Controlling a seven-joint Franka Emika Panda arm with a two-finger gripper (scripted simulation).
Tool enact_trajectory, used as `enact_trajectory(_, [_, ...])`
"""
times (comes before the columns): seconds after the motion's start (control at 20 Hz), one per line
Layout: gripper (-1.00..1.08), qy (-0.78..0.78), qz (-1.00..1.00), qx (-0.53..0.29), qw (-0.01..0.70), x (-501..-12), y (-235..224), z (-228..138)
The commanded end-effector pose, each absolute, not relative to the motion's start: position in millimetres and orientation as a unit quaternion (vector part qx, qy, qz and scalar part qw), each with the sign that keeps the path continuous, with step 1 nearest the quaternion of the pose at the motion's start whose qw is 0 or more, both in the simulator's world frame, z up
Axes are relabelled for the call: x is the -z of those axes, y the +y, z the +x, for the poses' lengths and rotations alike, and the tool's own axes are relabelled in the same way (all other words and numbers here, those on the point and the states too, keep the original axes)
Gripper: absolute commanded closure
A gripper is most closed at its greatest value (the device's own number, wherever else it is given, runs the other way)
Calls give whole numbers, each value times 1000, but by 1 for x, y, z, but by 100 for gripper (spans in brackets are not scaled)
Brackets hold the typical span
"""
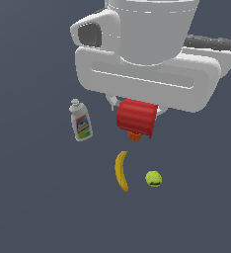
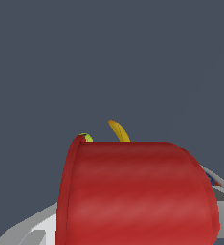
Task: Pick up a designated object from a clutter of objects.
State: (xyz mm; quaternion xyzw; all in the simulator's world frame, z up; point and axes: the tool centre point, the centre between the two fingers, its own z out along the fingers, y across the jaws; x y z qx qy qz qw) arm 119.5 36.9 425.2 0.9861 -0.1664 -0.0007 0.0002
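Claw (image 1: pixel 135 109) grips smooth tapered red cup (image 1: pixel 136 118).

Light was flat and even; I saw no cast shadows on the dull grey-blue ground. Both renders looked soft and low-resolution. My white wrist housing (image 1: pixel 152 44) shone brightest, the red cup (image 2: pixel 138 191) faintly banded.

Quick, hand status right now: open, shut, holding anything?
Hand: shut on the red cup, which it holds on its side above the orange cup.
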Motion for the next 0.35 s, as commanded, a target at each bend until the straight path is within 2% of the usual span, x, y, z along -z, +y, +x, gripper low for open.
enact_trajectory(0.0, [108,-166,986,0,0,-431,38,121])
enact_trajectory(0.3, [108,-166,986,0,0,-435,39,123])
